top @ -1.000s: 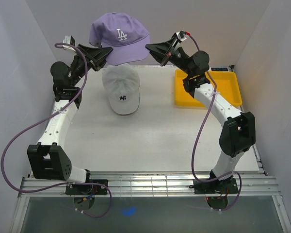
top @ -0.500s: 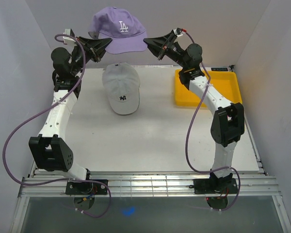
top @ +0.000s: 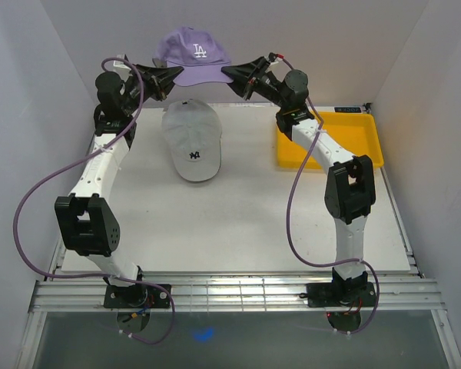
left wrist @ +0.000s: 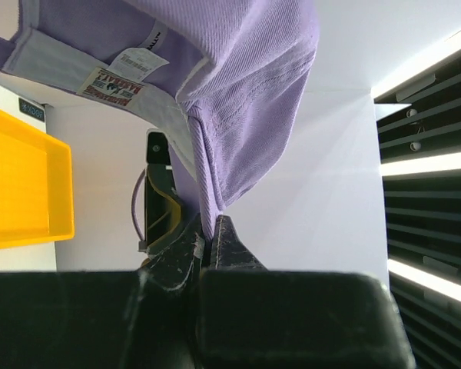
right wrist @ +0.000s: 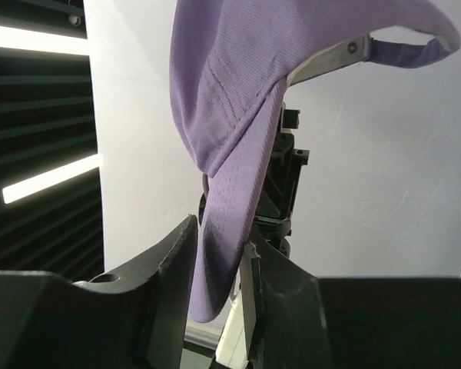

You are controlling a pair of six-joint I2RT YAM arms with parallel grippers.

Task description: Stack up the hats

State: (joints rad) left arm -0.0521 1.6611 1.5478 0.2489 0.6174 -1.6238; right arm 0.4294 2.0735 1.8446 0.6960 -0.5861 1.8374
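The purple cap (top: 192,54) with a white logo hangs in the air at the back of the table, held from the left side. My left gripper (top: 175,74) is shut on its left edge, and the fabric is pinched between the fingers in the left wrist view (left wrist: 206,234). My right gripper (top: 229,71) is closing on its right edge, and the fabric hangs between the fingers in the right wrist view (right wrist: 219,269). The white cap (top: 192,138) with a dark logo lies on the table just below and in front of the purple cap, brim toward me. The other caps are out of view.
A yellow tray (top: 366,141) sits at the back right of the table; it also shows in the left wrist view (left wrist: 23,184). White walls enclose the table (top: 238,223) on the left, back and right.
Both arms have lowered the purple cap a little and drawn closer together. The white cap has not moved.
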